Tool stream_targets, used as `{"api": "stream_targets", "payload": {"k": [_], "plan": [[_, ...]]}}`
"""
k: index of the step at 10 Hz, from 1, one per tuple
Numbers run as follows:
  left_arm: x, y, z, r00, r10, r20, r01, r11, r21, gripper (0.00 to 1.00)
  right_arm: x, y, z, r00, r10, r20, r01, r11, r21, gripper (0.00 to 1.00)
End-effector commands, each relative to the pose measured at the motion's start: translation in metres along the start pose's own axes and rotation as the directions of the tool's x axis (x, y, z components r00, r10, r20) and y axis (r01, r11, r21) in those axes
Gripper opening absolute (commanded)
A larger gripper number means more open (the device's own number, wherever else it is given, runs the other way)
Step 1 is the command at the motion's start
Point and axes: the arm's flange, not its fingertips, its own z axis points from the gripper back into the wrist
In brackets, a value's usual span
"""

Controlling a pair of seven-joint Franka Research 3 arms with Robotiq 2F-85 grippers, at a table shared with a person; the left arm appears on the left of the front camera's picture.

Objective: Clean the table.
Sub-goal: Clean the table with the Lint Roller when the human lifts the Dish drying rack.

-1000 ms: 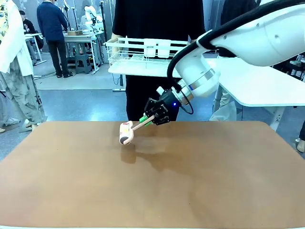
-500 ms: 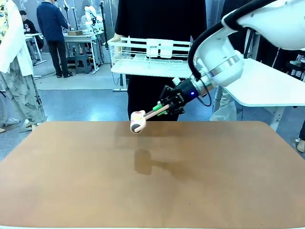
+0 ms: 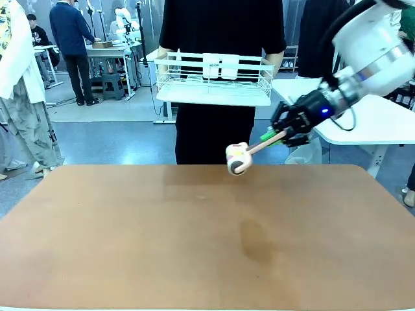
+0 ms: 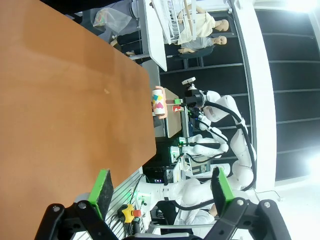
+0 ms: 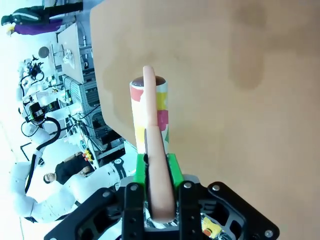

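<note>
We find the reddish-brown tabletop [image 3: 162, 246] spanning the foreground, under both arms. The left claw [image 4: 161, 190] stands spread, with nothing between its green pads. Farther on, the right claw [image 3: 272, 137] pinches the handle of a lint roller [image 3: 238, 157] — its head is raised near the tabletop's far edge. Beyond, a person [image 3: 220, 26] holds a white wire basket [image 3: 214, 78].

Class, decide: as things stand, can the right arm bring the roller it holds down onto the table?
Probably yes. The right gripper is shut on the roller, which hangs above the table, and nothing lies between them to block the way down.
</note>
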Motion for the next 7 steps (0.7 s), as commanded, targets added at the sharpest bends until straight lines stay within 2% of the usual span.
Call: {"api": "stream_targets", "payload": {"k": [1, 3, 4, 7], "plan": [[-0.002, -0.001, 0.002, 1.0, -0.005, 0.004, 0.005, 1.0, -0.01, 1.0, -0.014, -0.013, 0.032, 0.998, -0.009, 0.063, 0.015, 0.996, -0.092, 0.21], [-0.002, -0.001, 0.002, 1.0, -0.005, 0.004, 0.005, 1.0, -0.01, 1.0, -0.032, -0.032, 0.076, 0.994, 0.031, 0.1, -0.022, 0.995, -0.096, 0.21], [-0.002, -0.001, 0.002, 1.0, -0.005, 0.004, 0.005, 1.0, -0.01, 1.0, -0.04, -0.038, 0.092, 0.995, 0.063, 0.071, -0.056, 0.993, -0.1, 0.21], [-0.002, -0.001, 0.002, 1.0, -0.005, 0.004, 0.005, 1.0, -0.01, 1.0, -0.042, -0.054, 0.13, 0.987, 0.059, 0.15, -0.03, 0.982, -0.188, 0.21]]}}
